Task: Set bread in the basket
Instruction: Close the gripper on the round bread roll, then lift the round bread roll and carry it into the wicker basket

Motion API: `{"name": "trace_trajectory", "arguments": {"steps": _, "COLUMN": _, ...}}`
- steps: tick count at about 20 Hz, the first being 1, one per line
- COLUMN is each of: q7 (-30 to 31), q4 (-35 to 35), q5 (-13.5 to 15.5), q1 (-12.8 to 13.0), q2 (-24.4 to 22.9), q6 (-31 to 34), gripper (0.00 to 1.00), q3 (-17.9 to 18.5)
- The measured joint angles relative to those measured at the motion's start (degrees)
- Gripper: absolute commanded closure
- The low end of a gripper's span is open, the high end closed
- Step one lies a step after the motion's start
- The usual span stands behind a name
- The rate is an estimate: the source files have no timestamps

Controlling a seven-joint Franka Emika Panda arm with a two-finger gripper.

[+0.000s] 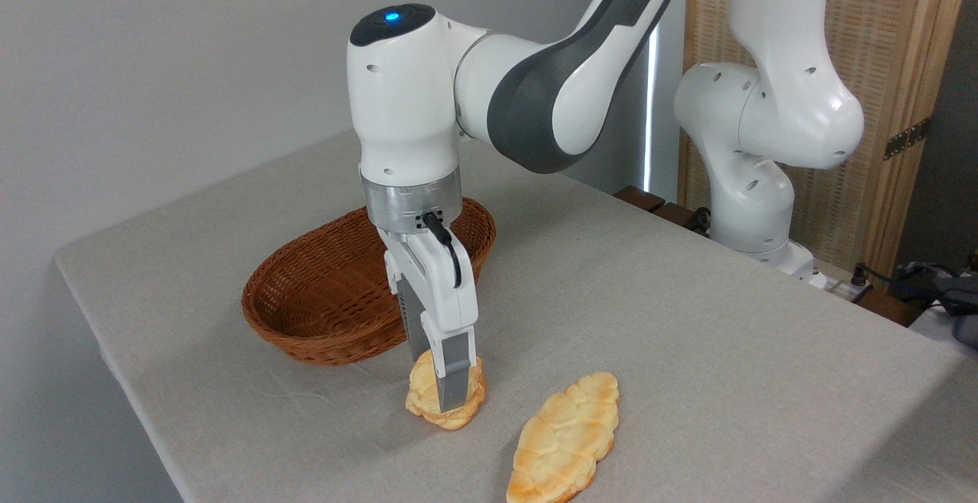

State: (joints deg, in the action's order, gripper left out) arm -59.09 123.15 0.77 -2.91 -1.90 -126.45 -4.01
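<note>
Bread [425,396]: small round golden-tan bun, lumpy, layered. Sits on the worktop [688,319], near the front edge, just in front of the basket [321,296] and outside it.

Gripper [447,392]: comes down from above, almost vertical. Fingers [455,377] straddle the bun; near finger, grey, lies across the bun's front face, tip low at the cloth. Far finger's tip hidden behind the bun. Fingers are open around the bread; bun's underside looks to rest on the worktop.

Basket: oval, reddish-brown wicker, shallow, flared rim. Nothing visible inside. Stands behind the gripper, partly hidden by the wrist.

Long loaf [564,438]: flat, braided, leaf-shaped, golden. Lies on the worktop to the right of the bun, apart from it, pointing diagonally toward the front edge.

Worktop: covered in light grey-beige cloth.

Arm [535,90]: white with dark grey joint sections; blue light glowing on top of the wrist housing. Black cable plugged in at the metal flange above the hand. Base stands at the right rear of the worktop.

Background: plain grey wall left; woven wooden screen [894,67] right. Cables and dark gear at far right edge.

No brand, label or legible writing seen anywhere.
</note>
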Motion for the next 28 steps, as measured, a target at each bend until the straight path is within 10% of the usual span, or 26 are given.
{"name": "trace_trajectory", "arguments": {"steps": 19, "q7": -8.32, "q4": 0.15, "q5": -3.68, "q1": -0.2, "q2": 1.45, "q6": -0.05, "gripper": 0.0, "q3": 0.11}}
{"name": "trace_trajectory", "arguments": {"steps": 20, "q7": -8.32, "q4": 0.42, "q5": -3.68, "q1": -0.2, "q2": 1.59, "q6": -0.05, "gripper": 0.05, "q3": 0.11}}
{"name": "trace_trajectory", "arguments": {"steps": 22, "q7": -8.32, "q4": 1.29, "q5": -3.68, "q1": -0.19, "q2": 1.86, "q6": -0.05, "gripper": 0.62, "q3": 0.06}}
{"name": "trace_trajectory", "arguments": {"steps": 28, "q7": -8.53, "q4": 1.61, "q5": -3.68, "q1": -0.01, "q2": 1.89, "q6": -0.13, "gripper": 0.76, "q3": -0.06}}
